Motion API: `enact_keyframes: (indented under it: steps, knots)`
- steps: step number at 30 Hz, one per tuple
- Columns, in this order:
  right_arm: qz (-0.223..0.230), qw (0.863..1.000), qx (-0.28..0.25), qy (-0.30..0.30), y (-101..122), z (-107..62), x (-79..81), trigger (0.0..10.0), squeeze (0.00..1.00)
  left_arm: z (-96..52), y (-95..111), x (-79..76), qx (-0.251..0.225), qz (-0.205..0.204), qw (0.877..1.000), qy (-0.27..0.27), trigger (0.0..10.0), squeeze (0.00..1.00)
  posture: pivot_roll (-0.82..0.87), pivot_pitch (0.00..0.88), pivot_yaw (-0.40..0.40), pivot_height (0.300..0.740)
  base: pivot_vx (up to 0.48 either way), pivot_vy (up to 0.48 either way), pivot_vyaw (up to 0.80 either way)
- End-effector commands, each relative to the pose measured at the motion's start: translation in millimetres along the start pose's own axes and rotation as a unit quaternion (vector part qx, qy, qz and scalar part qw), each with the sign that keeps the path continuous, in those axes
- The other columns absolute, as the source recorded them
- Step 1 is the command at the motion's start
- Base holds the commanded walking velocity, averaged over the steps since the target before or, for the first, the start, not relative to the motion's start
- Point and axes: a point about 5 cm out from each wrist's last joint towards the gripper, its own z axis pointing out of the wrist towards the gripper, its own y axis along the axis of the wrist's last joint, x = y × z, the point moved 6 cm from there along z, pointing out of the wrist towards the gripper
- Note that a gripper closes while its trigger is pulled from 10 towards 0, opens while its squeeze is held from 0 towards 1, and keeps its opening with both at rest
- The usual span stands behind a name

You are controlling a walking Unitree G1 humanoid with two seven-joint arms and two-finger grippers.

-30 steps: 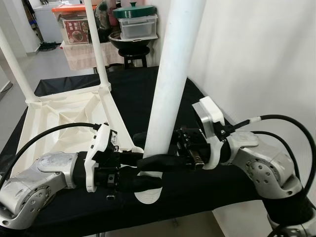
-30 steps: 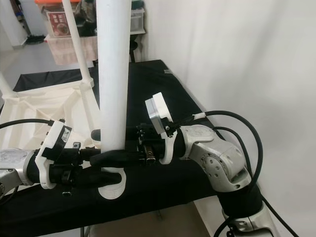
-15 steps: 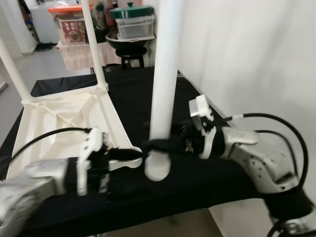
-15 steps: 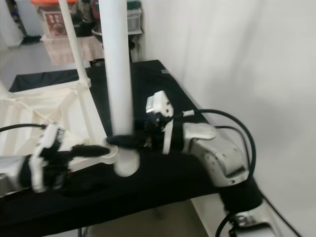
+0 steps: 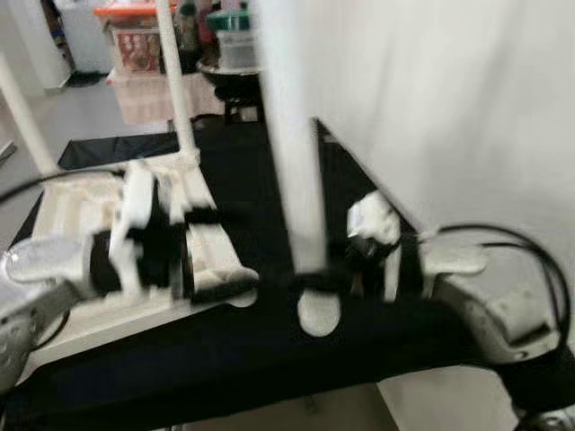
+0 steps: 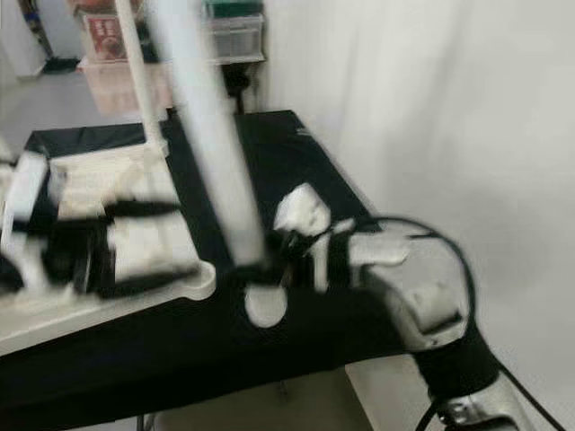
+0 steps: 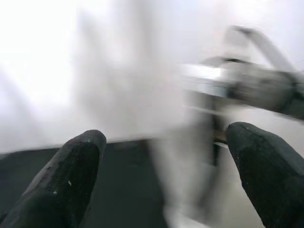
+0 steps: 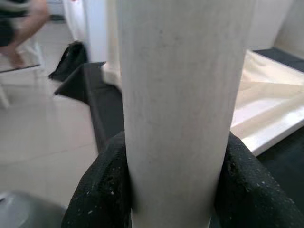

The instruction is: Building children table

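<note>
Right wrist view has the white table leg point(image 8: 183, 95) clamped between the right gripper point(image 5: 314, 280) fingers point(image 8: 102, 190), held close above its rounded foot. It looks stiff, smooth and light, likely slippery, so a low grip beside the foot seems sound. Its long axis stands nearly upright, foot down just above the black cloth point(image 5: 269, 359). Left gripper point(image 7: 166, 156) hangs open beside the upturned tabletop point(image 5: 76, 202), holding nothing.

The right tool point(image 8: 173, 180) clamps both black fingers around the white cylindrical table leg point(image 8: 183, 95). The left tool point(image 7: 166, 166), fingers spread wide, hangs left of that leg, grasping nothing.
</note>
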Motion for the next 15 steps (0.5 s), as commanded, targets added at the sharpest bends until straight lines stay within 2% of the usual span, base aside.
enact_keyframes:
  steps: [1, 2, 3, 7, 12, 15]
  knots:
    - [-0.026, 1.000, -0.002, 0.014, 5.6, 5.1, 6.7, 0.0, 0.00, 5.6, -1.5, 7.0, -0.004, 0.008, 1.000, 0.022, 10.0, 0.74, -0.01, 0.000, -0.007, 0.740, 0.000, 0.000, 0.00]
    - [-0.028, 0.999, 0.001, 0.022, 4.4, 8.9, 9.7, 0.0, 0.00, 12.5, 4.2, 7.1, -0.027, 0.003, 0.999, 0.024, 10.0, 0.00, -0.01, 0.000, -0.007, 0.740, 0.000, 0.000, 0.00]
    - [-0.028, 0.999, 0.001, 0.022, 4.4, 8.9, 9.7, 0.0, 0.00, 12.5, 4.2, 7.1, -0.027, 0.003, 0.999, 0.024, 10.0, 0.00, -0.01, 0.000, -0.007, 0.740, 0.000, 0.000, 0.00]
    - [-0.034, 0.999, 0.007, 0.039, 2.8, 17.5, 15.8, 0.0, 0.00, 30.8, 27.3, 0.5, -0.095, -0.009, 0.995, 0.004, 10.0, 0.00, -0.02, 0.000, -0.005, 0.740, 0.000, 0.000, 0.00]
    - [-0.036, 0.998, 0.013, 0.048, -0.4, 22.4, 20.1, 0.0, 0.00, 38.6, 36.4, -6.7, -0.119, -0.025, 0.992, -0.026, 10.0, 0.00, -0.02, 0.000, -0.006, 0.740, 0.000, 0.000, 0.00]
    - [-0.036, 0.998, 0.018, 0.047, -3.9, 25.2, 19.5, 0.0, 0.00, 41.0, 36.3, -13.6, -0.116, -0.029, 0.992, -0.048, 10.0, 0.00, -0.02, 0.000, -0.004, 0.740, 0.000, 0.000, 0.00]
